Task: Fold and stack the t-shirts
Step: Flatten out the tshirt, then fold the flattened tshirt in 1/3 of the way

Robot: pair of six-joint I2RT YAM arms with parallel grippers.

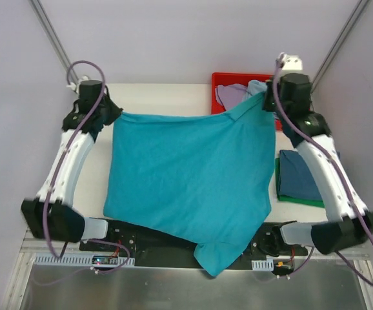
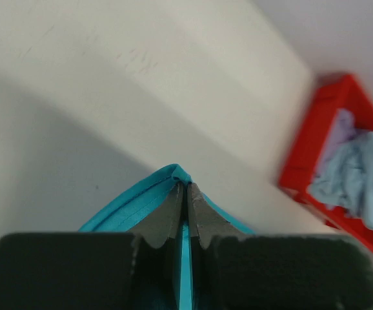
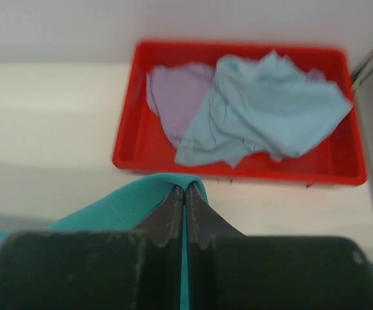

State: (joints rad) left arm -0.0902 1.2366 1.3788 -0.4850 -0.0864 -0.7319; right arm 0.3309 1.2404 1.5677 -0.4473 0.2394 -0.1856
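Left gripper (image 2: pixel 185 187) and right gripper (image 3: pixel 185 188) each pinched tight on teal t-shirt (image 1: pixel 186 174) corners, cloth stretched between them over cream table (image 1: pixel 161 97). Dark blue shirt (image 1: pixel 299 174) lay on green shirt (image 1: pixel 296 199), right side. Behind, red tray (image 3: pixel 238 46) held lavender shirt (image 3: pixel 177 97) and pale blue shirt (image 3: pixel 270 103). Pale grey walls (image 1: pixel 186 39) beyond.

My cream desk (image 1: pixel 167 97) sits between pale lavender walls (image 1: pixel 186 39) (two grey poles (image 1: pixel 50 33) slant up the corners), evenly lit.
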